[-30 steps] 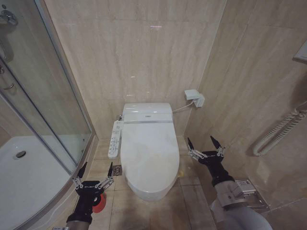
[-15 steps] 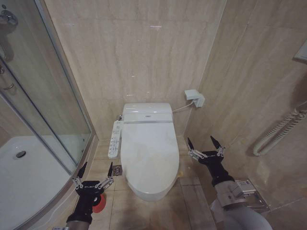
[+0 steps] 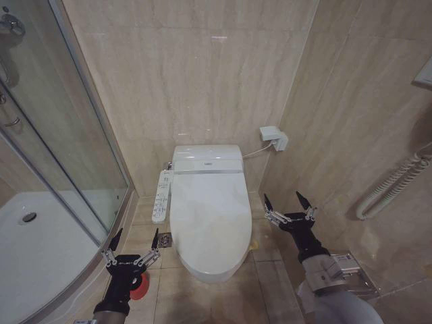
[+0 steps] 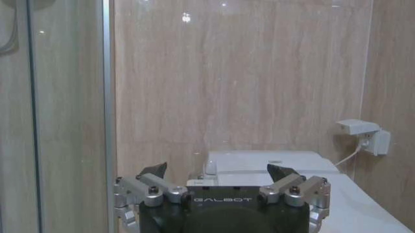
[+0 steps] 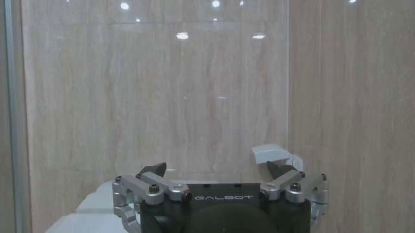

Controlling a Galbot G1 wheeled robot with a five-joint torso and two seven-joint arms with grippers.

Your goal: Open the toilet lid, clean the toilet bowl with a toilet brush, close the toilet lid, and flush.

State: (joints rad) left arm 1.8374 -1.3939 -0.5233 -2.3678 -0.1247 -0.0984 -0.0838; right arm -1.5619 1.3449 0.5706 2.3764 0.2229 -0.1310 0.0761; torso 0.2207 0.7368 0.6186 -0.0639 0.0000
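Lid (image 3: 210, 219) down, glossy, likely slippery, hinged far; I'd lift its near rim. Left gripper (image 3: 135, 244), right gripper (image 3: 289, 205): wide open, empty.

The left tool (image 3: 135, 240) is raised at the lower left of the head view on an upright black wrist, its two dark-tipped fingers (image 4: 153, 171) spread wide apart and pointing up. The right tool (image 3: 289, 203) stands higher on the right, fingers (image 5: 280, 170) equally spread, on a grey forearm rising from the lower right.
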